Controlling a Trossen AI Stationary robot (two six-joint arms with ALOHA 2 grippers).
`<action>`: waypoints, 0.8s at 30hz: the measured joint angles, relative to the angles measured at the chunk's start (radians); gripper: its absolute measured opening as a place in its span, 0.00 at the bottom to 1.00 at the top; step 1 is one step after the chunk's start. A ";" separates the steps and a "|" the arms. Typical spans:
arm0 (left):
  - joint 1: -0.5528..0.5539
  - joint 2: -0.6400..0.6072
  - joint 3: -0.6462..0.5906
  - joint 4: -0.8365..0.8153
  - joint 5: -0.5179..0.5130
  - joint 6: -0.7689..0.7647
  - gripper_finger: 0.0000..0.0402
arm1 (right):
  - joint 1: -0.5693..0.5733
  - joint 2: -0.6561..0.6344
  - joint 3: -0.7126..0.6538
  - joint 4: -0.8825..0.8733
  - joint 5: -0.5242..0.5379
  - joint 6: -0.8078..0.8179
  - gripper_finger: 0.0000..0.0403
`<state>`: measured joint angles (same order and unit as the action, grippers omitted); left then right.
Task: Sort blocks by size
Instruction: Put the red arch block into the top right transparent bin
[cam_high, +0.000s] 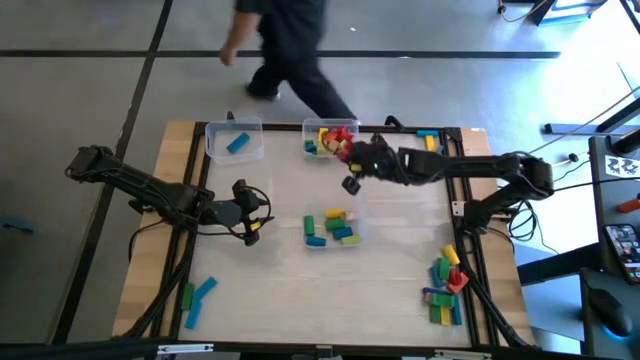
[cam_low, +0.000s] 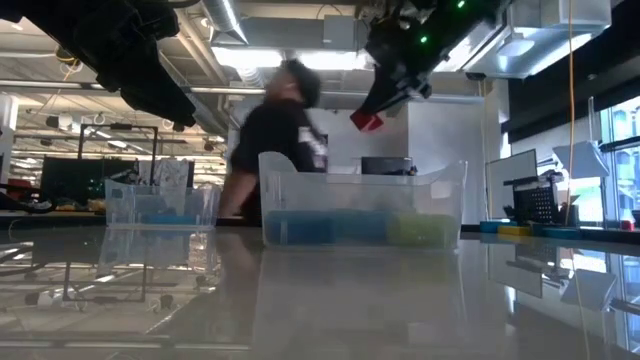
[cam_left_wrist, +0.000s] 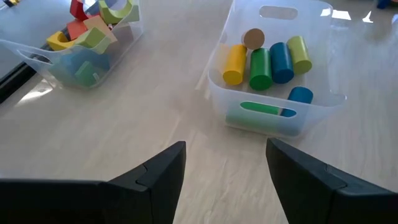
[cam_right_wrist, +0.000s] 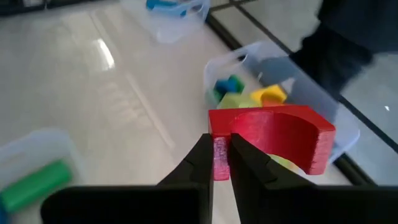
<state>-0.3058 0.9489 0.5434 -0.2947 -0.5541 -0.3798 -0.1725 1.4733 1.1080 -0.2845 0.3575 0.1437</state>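
Right wrist view, right gripper (cam_right_wrist: 221, 163) pinching red arch block (cam_right_wrist: 273, 135) above tub (cam_right_wrist: 346, 138), left gripper (cam_left_wrist: 225, 163) spread, no legible writing.

A bright red arch-shaped wooden block (cam_right_wrist: 273, 140) sits between the black fingers (cam_right_wrist: 198, 163) of the right arm. In the clear plastic tub at the middle of the pale desk (cam_left_wrist: 273, 74) lie yellow, green, blue and yellow-green cylinders. The far clear tub (cam_high: 330, 138) holds red, yellow and green pieces; another clear tub (cam_high: 234, 141) holds one light blue block (cam_high: 238, 144).
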 joint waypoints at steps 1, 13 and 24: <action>0.000 0.000 0.000 0.000 0.000 0.000 0.54 | -0.021 0.008 0.000 0.026 -0.017 -0.015 0.09; 0.000 0.000 0.000 0.000 0.000 0.002 0.54 | -0.233 0.165 0.000 0.259 -0.123 -0.049 0.09; 0.001 0.000 0.000 0.000 0.000 0.001 0.54 | -0.329 0.285 0.000 0.438 -0.204 -0.073 0.12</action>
<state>-0.3050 0.9485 0.5434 -0.2952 -0.5538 -0.3784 -0.5020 1.7580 1.1076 0.1540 0.1536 0.0706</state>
